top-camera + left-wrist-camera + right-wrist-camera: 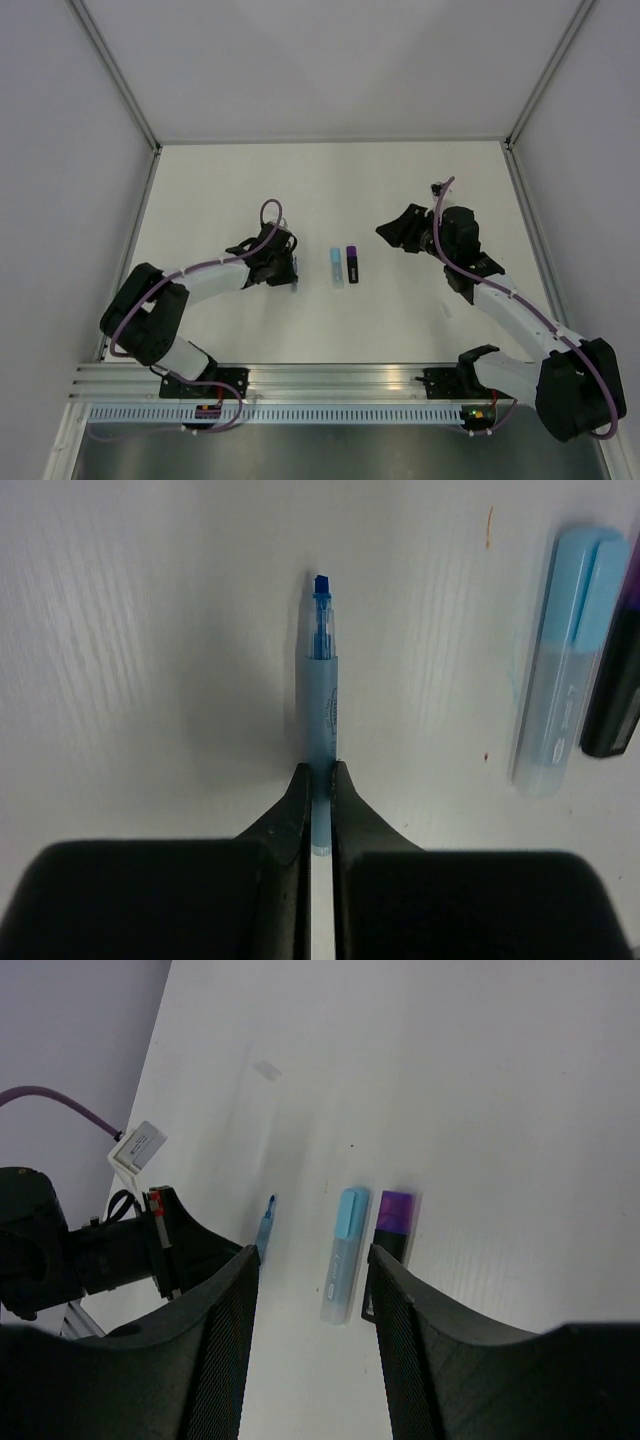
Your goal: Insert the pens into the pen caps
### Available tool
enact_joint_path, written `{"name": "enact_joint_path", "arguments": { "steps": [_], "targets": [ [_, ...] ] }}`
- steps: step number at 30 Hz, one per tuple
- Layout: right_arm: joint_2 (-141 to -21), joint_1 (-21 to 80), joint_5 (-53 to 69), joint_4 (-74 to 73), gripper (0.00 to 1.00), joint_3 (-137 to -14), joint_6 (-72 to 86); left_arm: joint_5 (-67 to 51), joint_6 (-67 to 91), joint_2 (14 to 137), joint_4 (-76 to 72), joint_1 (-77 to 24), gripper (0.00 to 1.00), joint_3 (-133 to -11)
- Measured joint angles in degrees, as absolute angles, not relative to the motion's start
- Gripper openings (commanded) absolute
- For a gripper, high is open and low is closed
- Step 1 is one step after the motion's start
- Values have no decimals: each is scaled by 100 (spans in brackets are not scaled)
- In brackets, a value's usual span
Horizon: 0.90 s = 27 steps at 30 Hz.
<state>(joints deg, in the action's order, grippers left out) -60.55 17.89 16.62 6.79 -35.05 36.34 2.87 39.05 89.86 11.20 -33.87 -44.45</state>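
Thin blue-tipped pen [322, 680] sat pinched in your left gripper [320, 772], fingers [288, 815] nearly closed on its barrel; to its right the light blue marker [335, 268] and black-and-purple marker [352, 264] lay side by side on the table [300, 180]; your right gripper [312, 1255] hung half open, holding nothing.
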Motion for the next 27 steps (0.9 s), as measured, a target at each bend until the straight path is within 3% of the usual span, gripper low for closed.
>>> {"name": "enact_joint_path", "arguments": {
  "steps": [13,27],
  "targets": [
    [-7505,3485,1267,1605,59,-4333,4032,-1249,3717,6598,38,-3389,2,-3214],
    [-8484,4541,661,2121,57,-4600,4248,-1413,3826,5666,-508,-3389,2,-2633]
  ]
}}
